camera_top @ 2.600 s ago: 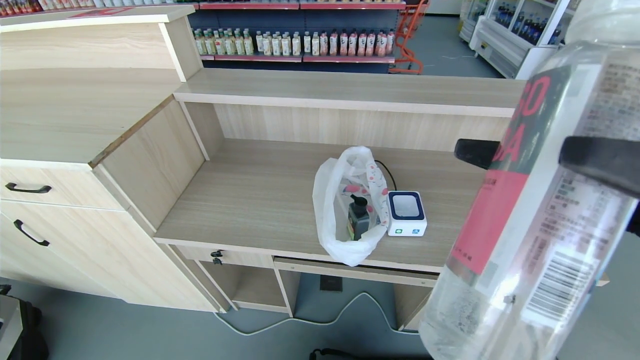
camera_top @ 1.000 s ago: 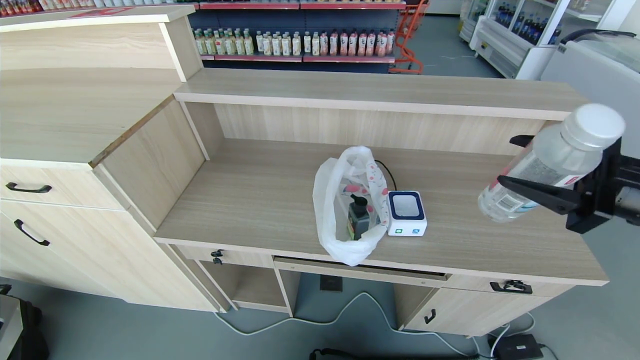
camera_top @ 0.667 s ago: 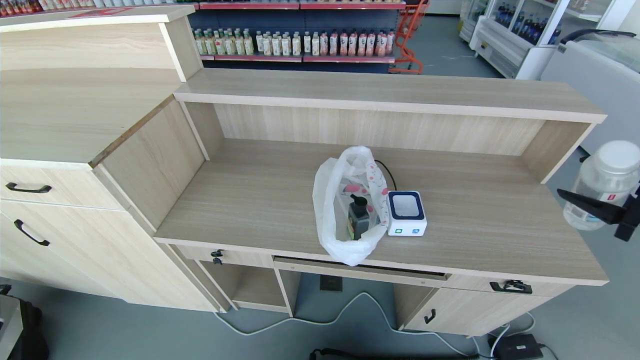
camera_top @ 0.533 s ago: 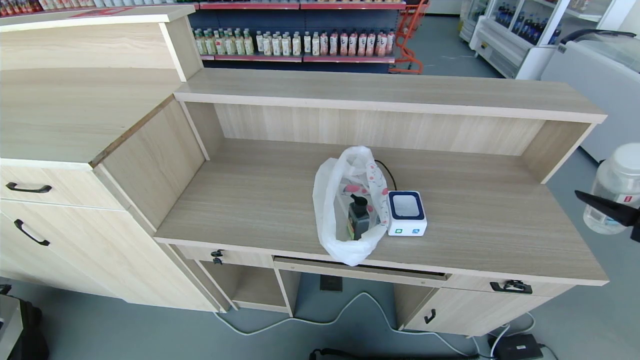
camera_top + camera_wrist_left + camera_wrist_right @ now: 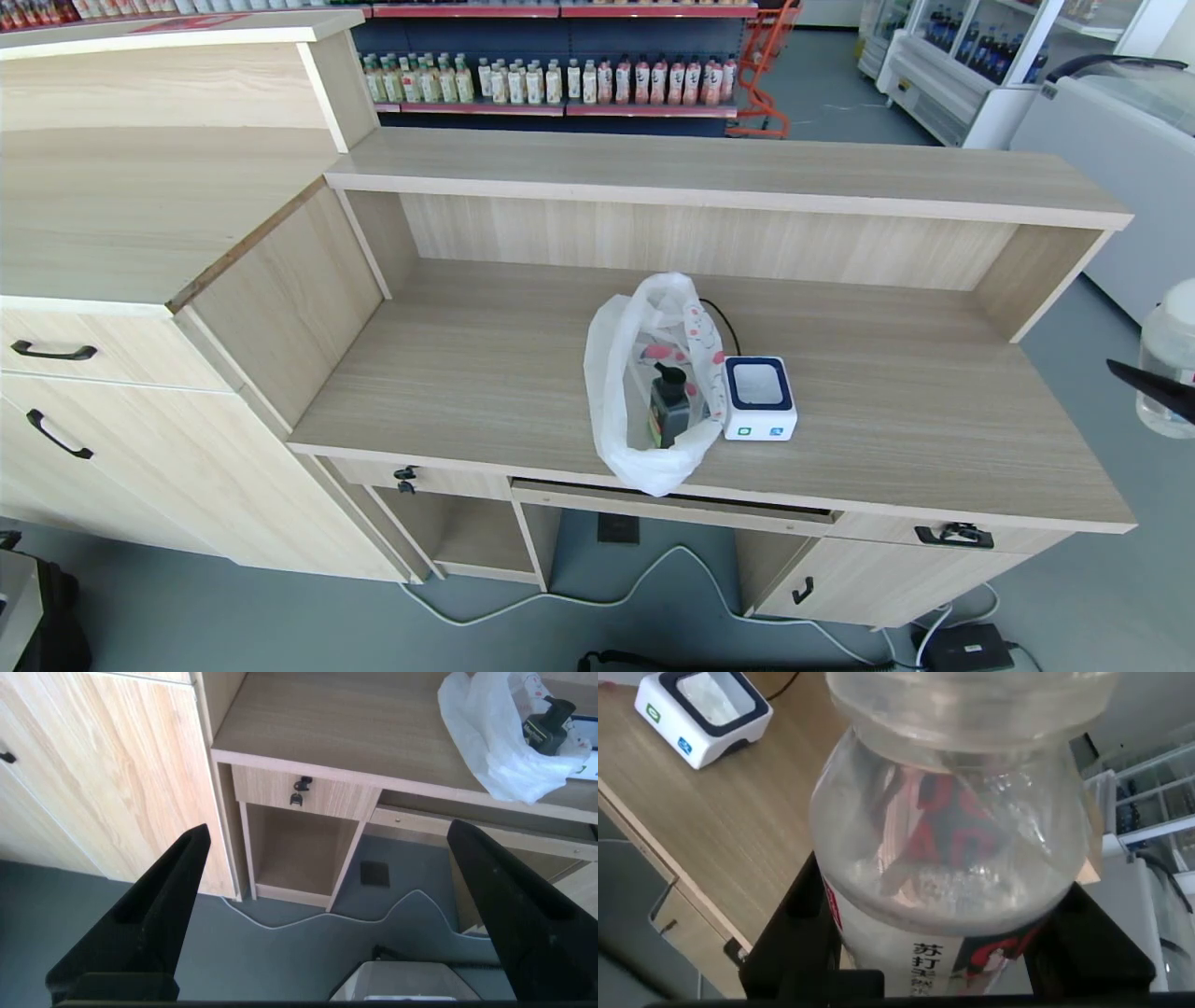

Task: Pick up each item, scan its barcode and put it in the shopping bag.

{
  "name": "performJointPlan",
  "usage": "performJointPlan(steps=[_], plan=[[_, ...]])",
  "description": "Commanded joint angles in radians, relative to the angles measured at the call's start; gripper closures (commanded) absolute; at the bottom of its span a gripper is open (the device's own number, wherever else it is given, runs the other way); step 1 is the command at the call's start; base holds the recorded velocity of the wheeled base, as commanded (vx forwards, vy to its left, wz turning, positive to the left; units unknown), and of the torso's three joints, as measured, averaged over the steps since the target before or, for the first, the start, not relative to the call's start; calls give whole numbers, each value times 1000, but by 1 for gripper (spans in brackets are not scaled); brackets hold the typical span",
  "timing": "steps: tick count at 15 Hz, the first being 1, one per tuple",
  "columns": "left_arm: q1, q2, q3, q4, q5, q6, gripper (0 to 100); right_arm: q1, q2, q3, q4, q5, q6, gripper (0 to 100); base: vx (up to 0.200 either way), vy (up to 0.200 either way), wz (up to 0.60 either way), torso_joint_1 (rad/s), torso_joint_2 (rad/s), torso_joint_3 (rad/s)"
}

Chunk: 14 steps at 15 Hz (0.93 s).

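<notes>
On the counter (image 5: 485,373) a shopping bag (image 5: 611,373) is sitting, pump bottle (image 5: 668,409) standing inside, scanner (image 5: 759,399) sitting just right of it; water bottle (image 5: 1172,353) hanging beyond counter's right end.

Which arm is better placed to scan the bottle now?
Right. The right pincer grips the bottle beyond the right end of the counter, nearer the scanner. The left pincer is open and empty.

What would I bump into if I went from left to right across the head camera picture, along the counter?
white shopping bag → small white scanner → clear bottle, held off the counter's right end
</notes>
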Motion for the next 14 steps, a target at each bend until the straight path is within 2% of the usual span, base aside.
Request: performJointPlan(steps=[1, 2, 4, 5, 9, 11, 14], plan=[[0, 0, 0, 0, 0, 0, 0, 8, -2, -6, -1, -1, -2, 100, 0, 0, 600, 2, 2, 2], [0, 0, 1, 0, 0, 0, 0, 17, -3, -8, -3, -7, -5, 100, 0, 0, 600, 2, -2, 2], [0, 0, 0, 0, 0, 0, 0, 91, 11, -14, -12, -82, -31, 100, 0, 0, 600, 2, 2, 24], [0, 0, 0, 0, 0, 0, 0, 122, 37, -20, -23, -82, -35, 100, 0, 0, 600, 2, 2, 2], [0, 0, 0, 0, 0, 0, 0, 232, 184, -86, -101, -85, -138, 100, 0, 0, 0, 0, 0, 0], [0, 0, 0, 0, 0, 0, 0, 287, 250, -103, -173, -83, -143, 100, 0, 0, 0, 0, 0, 0], [0, 0, 0, 0, 0, 0, 0, 298, 284, -75, -215, -80, -207, 100, 0, 0, 0, 0, 0, 0]])
